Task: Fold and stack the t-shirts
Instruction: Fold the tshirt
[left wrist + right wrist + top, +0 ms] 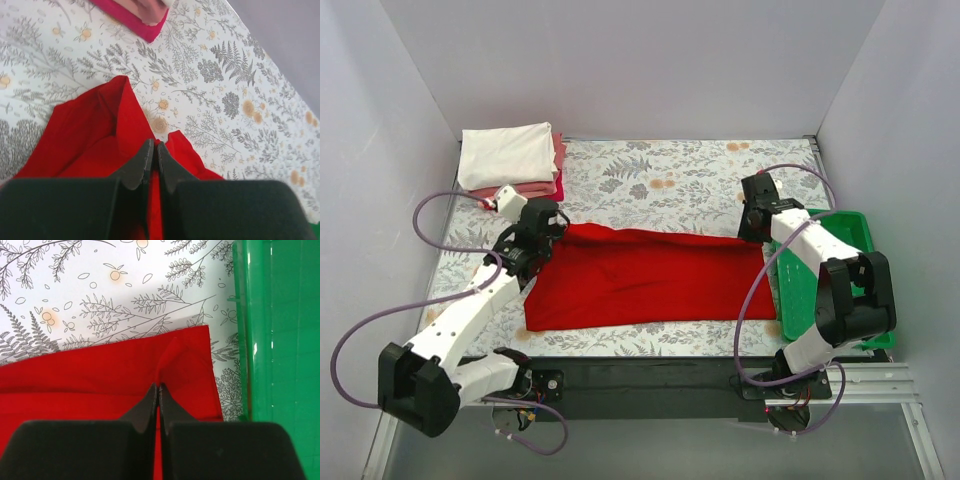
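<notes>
- Plainly, from above, the red t-shirt [645, 280] lies as a long flat band across the floral surface [670, 180], between the two arms. The left fingers [548, 228] sit at its far left corner and the right fingers [753, 228] at its far right corner. A folded white t-shirt [507, 153] tops a pink and crimson pile [558, 172] at the far left, and a green tray [798, 300] stands at the right.
- At the left wrist, the fingers are pressed together on a pinch of red cloth, which puckers into loose folds around them. I judge it light, thin and limp: it will sag and drape from any hold rather than keep a shape.
- At the right wrist, the fingers are likewise clamped on the cloth near the hem, with a small ridge rising at their tips. The shirt's corner lies just beside the tray wall. Corners and hem edges look like the best holds, both carried together so the fold comes over even. A pinch in mid-cloth would likely bunch it.
</notes>
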